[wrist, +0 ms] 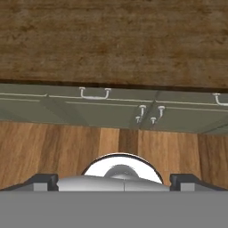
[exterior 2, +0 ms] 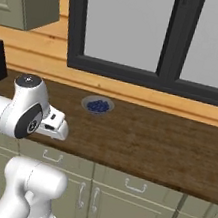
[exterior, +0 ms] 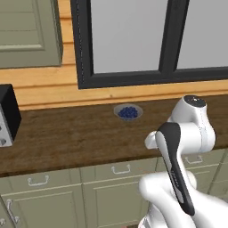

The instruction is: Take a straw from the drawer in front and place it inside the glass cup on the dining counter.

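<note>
Shut drawer (wrist: 95,99) runs lengthwise under counter (wrist: 114,40).

no writing, label, brand, number or sign can be read anywhere here, not on the counter (exterior: 80,138), the drawers (exterior: 120,171) or the dark box (exterior: 8,113) at the edge.
</note>
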Motion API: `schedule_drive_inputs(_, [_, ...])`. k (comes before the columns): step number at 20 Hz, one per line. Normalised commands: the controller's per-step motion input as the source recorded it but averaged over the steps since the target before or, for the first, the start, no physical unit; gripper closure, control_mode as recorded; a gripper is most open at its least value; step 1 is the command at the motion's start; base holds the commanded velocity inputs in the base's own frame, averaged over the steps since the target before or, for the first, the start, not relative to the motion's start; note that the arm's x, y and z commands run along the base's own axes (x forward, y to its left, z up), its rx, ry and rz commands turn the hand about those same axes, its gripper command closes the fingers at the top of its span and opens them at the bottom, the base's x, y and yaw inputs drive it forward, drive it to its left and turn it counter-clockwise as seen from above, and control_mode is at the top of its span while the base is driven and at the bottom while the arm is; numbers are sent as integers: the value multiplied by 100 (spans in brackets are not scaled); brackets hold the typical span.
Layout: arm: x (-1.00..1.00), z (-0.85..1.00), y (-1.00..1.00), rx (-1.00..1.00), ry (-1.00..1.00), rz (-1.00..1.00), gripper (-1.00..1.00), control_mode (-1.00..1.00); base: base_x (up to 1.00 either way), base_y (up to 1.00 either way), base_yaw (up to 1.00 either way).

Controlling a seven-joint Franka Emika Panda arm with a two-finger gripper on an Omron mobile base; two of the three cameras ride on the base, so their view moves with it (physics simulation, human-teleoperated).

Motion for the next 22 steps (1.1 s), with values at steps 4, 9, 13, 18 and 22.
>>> schedule_drive_inputs(4, [0,0,0,0,0,0,-100,100,-28,-57,17])
schedule_drive_inputs(9, [0,0,0,0,0,0,-100,100,-18,-65,21])
schedule_drive_inputs(13, [0,0,0,0,0,0,-100,100,-3,-54,30])
schedule_drive_inputs(18, [0,0,0,0,0,0,-100,100,0,-41,39])
schedule_drive_inputs(22, [0,0,0,0,0,0,-100,100,-9,-38,44])
